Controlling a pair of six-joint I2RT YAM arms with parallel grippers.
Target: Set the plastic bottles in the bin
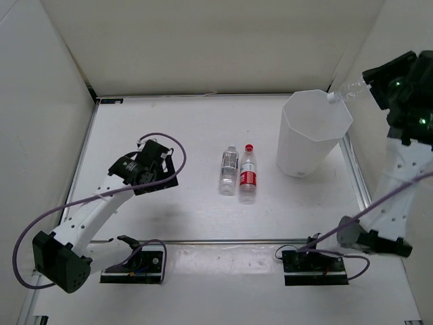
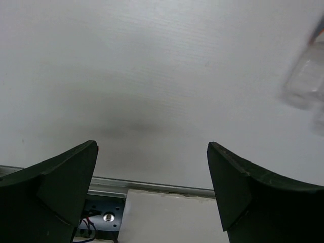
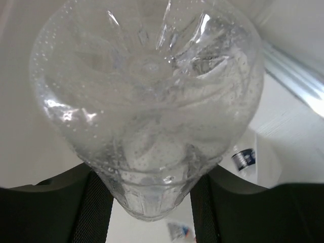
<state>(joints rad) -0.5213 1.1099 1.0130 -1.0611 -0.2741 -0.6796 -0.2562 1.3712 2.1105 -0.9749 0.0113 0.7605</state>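
Observation:
My right gripper [image 1: 376,82] is raised at the far right and shut on a clear plastic bottle [image 1: 345,91] that pokes out over the back right rim of the tall translucent white bin [image 1: 298,145]. In the right wrist view the bottle [image 3: 147,96] fills the frame, pinched between the two fingers [image 3: 96,212]. Past it a blue-labelled bottle [image 3: 245,158] shows blurred below. Two bottles lie side by side mid-table: a red-capped, red-labelled one [image 1: 248,175] and a clear one [image 1: 229,170]. My left gripper [image 1: 150,167] is open and empty, left of them [image 2: 152,149]; a blurred bottle [image 2: 306,81] shows at that view's right edge.
White walls enclose the table on the left, back and right. A metal rail [image 2: 152,186] runs along the near edge of the white table top [image 1: 203,128]. The two arm mounts [image 1: 133,265] sit at the front, with purple cables looping off the arms.

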